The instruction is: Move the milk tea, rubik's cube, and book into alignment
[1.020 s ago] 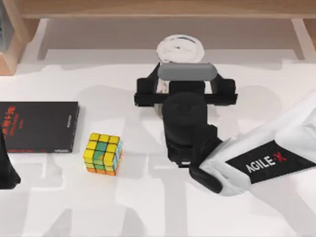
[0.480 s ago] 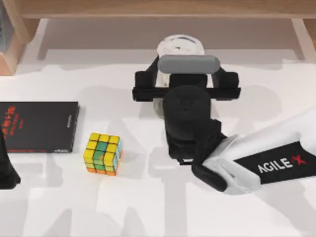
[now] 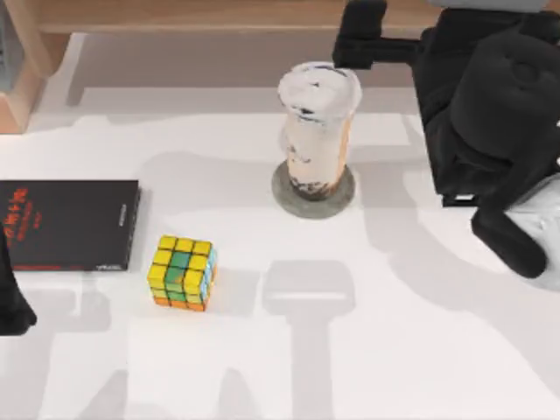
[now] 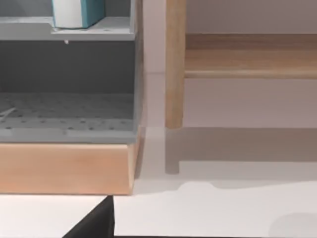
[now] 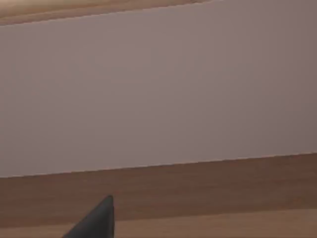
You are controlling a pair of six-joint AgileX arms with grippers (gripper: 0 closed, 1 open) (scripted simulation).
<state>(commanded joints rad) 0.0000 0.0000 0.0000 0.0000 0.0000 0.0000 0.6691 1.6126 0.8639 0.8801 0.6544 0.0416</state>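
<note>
Milk tea stands upright in the upper middle of the top view, its base on a flat grey coaster that rests on the white counter. The cup's white lid faces the camera, and dark pearls show through the clear wall near the bottom.

The rubik's cube sits at the lower left of centre, well apart from the cup and free of both arms. Just up and to the left of the cube lies the book, black with red lettering, flat on the counter at the left edge of the frame; the two are near each other but not touching.

The right gripper is at the upper right of the top view, raised above the counter's far edge and to the right of the cup, touching nothing. One black finger reaches leftward past the lid's upper right; the other is cut off by the frame, so whether the fingers are open or closed cannot be told. The right wrist view looks at a plain wall over a wooden surface.

The left arm is parked at the lower left edge of the top view, below the book. Its wrist view faces a grey shelf unit and a wooden post.
</note>
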